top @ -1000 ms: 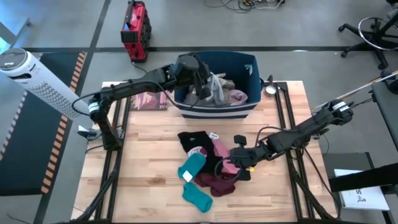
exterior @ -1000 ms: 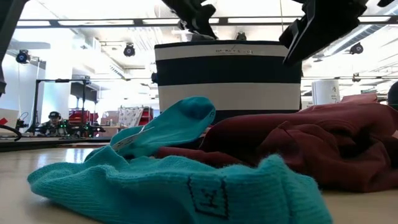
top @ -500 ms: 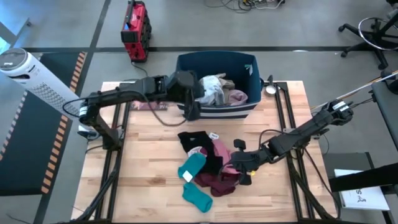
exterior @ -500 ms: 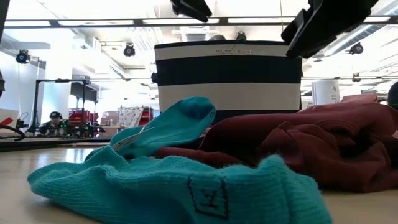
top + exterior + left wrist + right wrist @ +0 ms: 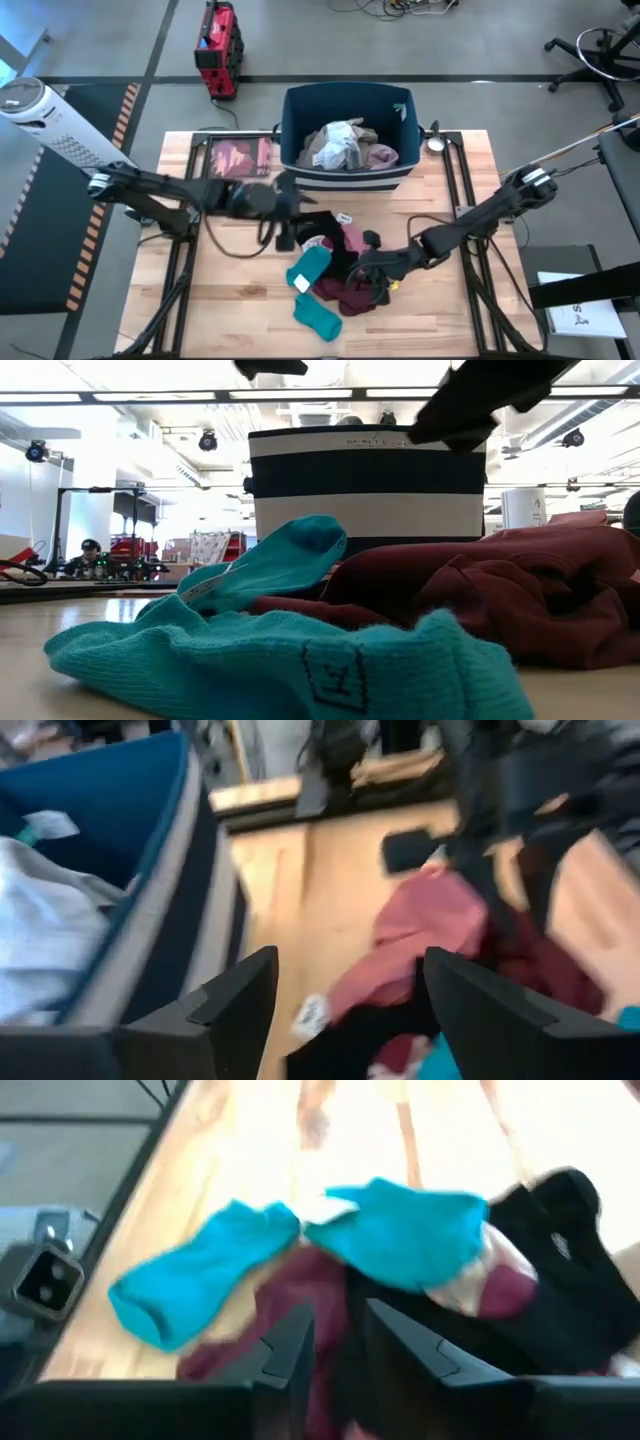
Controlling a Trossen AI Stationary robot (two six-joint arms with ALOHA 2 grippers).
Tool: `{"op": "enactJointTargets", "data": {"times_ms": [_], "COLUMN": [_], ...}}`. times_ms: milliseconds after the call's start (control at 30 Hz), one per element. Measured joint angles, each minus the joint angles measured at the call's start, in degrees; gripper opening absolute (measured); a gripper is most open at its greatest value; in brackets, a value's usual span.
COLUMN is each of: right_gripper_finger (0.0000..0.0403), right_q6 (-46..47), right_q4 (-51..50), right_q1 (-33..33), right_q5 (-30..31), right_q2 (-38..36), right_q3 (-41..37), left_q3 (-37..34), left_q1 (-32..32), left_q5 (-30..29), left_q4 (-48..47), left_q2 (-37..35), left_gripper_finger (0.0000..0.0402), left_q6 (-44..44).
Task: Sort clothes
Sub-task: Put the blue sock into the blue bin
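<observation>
Low view: teal socks (image 5: 300, 650) and a maroon garment (image 5: 500, 600) lie heaped near the front edge of the table (image 5: 230, 290), with the striped blue bin (image 5: 365, 485) standing behind them at the back edge. Seen from overhead, the left gripper (image 5: 285, 215), a second ago over the bin, has swung back to the left side of the heap; its wrist camera shows the fingers spread apart with nothing between them. Pale and beige garments (image 5: 340, 145) now rest inside the bin, suggesting one piece has just been delivered. The right gripper (image 5: 375, 272) has pushed further into the right side of the heap, above the maroon and pink pieces (image 5: 355, 245), its fingers only a narrow gap apart and not clearly gripping any cloth. A black piece (image 5: 310, 222) lies between the two grippers. Most small items remain unsorted, so the job looks well short of finished.
</observation>
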Motion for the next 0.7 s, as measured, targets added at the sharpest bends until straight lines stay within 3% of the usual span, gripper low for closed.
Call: {"op": "enactJointTargets", "data": {"times_ms": [167,367,700], "right_gripper_finger": [0.0106,0.0151,0.0211], "right_q6": [0.6,2.0,-0.9], "right_q4": [6.6,7.4,6.9], "right_q1": [-2.0,-6.5,-11.7], "right_q5": [0.0,0.0,-1.0], "right_q2": [6.1,11.7,19.6], "right_q3": [0.5,3.4,8.7], "left_q3": [-15.2,-29.1,-40.9], "left_q1": [-5.1,-10.8,-11.5], "left_q5": [-1.2,-13.8,-15.3], "left_q4": [16.4,33.2,51.8], "left_q2": [-7.5,-12.9,-13.9], "left_gripper_finger": [0.0235,0.0237,0.0235], "left_q6": [-4.6,-2.9,-3.1]}}
